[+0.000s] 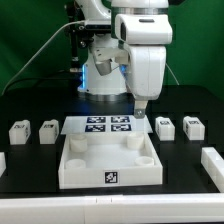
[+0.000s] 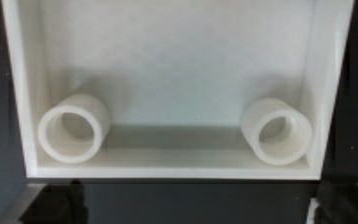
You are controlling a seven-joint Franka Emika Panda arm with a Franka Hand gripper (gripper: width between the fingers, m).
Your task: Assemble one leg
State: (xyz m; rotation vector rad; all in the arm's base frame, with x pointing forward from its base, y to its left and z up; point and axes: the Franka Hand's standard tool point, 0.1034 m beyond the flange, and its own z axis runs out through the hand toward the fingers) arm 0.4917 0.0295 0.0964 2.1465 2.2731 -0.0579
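Fingertips of the white two-finger gripper (image 1: 141,113) hang over a corner of the marker board (image 1: 108,125), just behind the large white square plastic tray (image 1: 80,176); they are apart. The wrist view shows two round white sockets (image 2: 73,130) on that tray's floor. The leg (image 1: 165,127), a small white plastic block, stands untouched on the black table (image 1: 30,108) just beside the gripper toward the exterior view's right

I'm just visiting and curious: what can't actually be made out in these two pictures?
- Legs: tag patterns too small, exterior view.
- White part: cut off by the exterior view's right edge.
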